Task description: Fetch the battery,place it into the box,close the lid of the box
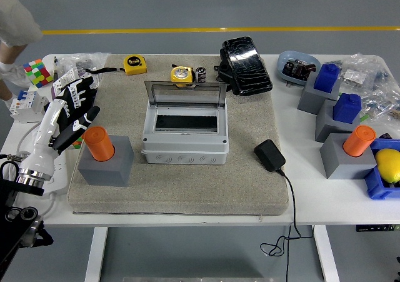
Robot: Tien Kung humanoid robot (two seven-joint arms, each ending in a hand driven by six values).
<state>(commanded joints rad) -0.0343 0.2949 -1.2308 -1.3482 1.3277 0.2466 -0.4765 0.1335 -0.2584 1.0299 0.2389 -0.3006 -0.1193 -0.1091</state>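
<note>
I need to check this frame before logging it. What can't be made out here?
Head view:
- Inside of the box: the dark opening shows no contents.
- Battery: too small to read its label.
- Left hand: its fingers blend into the clutter behind, so grip unclear.
- Right hand: outside the picture.
- Person: cut off by the top-left corner.

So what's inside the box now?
The box stands with lid up. Through its dark opening nothing shows; the battery stands behind it. Corners under the rim are hidden.

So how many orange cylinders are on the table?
2: one orange cylinder on the grey block beside the left hand, another on a grey block at the right. None looks hidden.
</note>
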